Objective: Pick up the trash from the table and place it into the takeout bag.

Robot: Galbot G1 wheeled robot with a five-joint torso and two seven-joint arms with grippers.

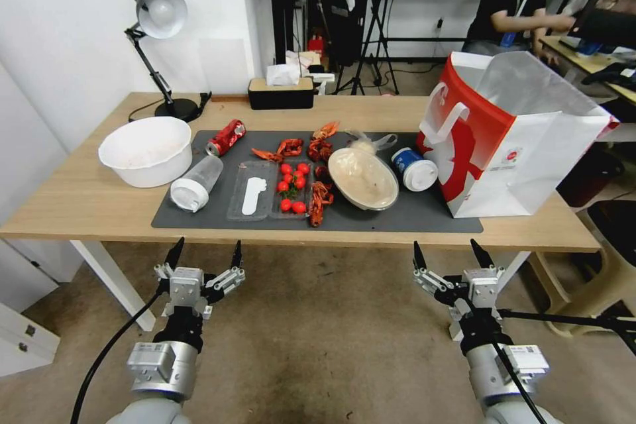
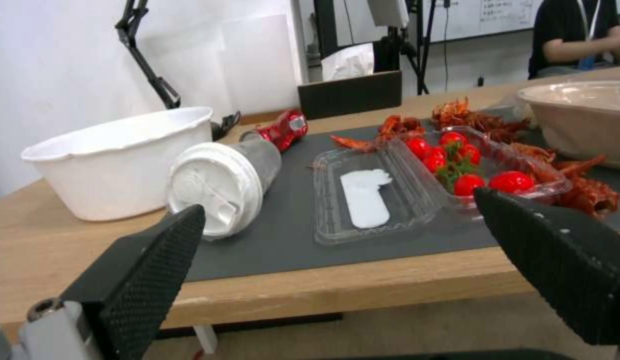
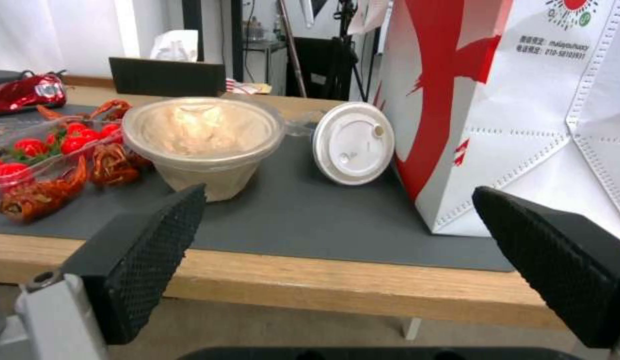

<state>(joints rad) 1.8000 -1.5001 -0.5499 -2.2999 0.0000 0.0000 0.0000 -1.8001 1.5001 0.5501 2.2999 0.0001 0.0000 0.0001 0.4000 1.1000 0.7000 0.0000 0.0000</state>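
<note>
Holding both my grippers, left (image 1: 204, 255) and right (image 1: 450, 255), wide open and empty, just short of the long light-wood table (image 1: 79, 199).

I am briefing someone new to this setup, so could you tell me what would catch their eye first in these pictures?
Most striking is the red-and-white takeout bag standing open at the table's right end. Next come the red cherry tomatoes and crayfish shells mid-mat, beside the beige lidded bowl. Below the table's near edge, the left gripper and right gripper hover open.
</note>
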